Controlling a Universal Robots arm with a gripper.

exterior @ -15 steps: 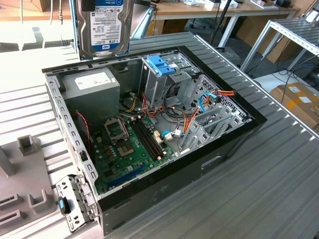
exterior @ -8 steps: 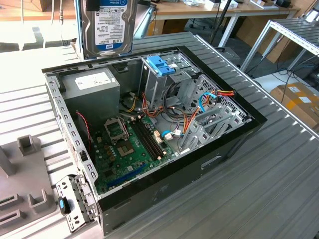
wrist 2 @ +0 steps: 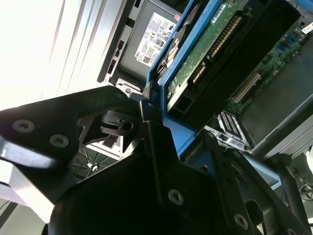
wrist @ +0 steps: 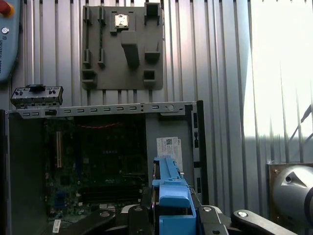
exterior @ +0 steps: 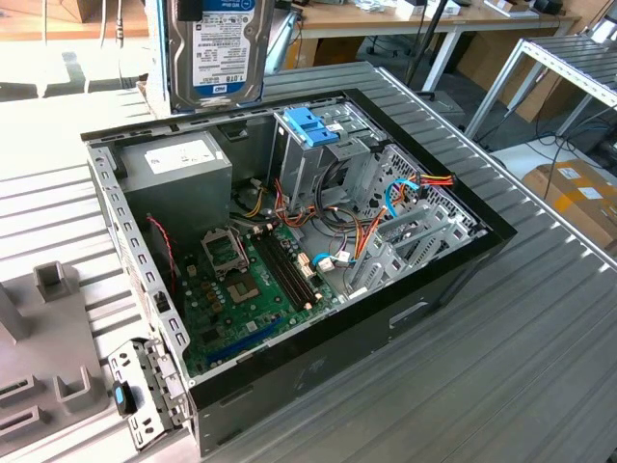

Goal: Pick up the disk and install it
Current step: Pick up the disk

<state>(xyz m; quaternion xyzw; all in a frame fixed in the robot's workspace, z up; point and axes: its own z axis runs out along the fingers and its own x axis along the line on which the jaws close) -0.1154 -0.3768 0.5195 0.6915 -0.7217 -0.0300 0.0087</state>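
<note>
The gripper [wrist: 172, 220] is clamping the disk [exterior: 217, 48], holding it upright at the exterior view's upper left, above the open case [exterior: 424, 289], where a square, firm grip probably matters most.

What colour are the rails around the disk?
Light blue rails on the disk; the second wrist view shows them best.

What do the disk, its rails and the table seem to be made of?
Disk: seemingly a metal body, dull silver-grey at its edges, with a green circuit board on its underside in the second wrist view. Rails: likely plastic, bright blue, smooth. Table: probably aluminium, matt grey, ribbed.
</note>
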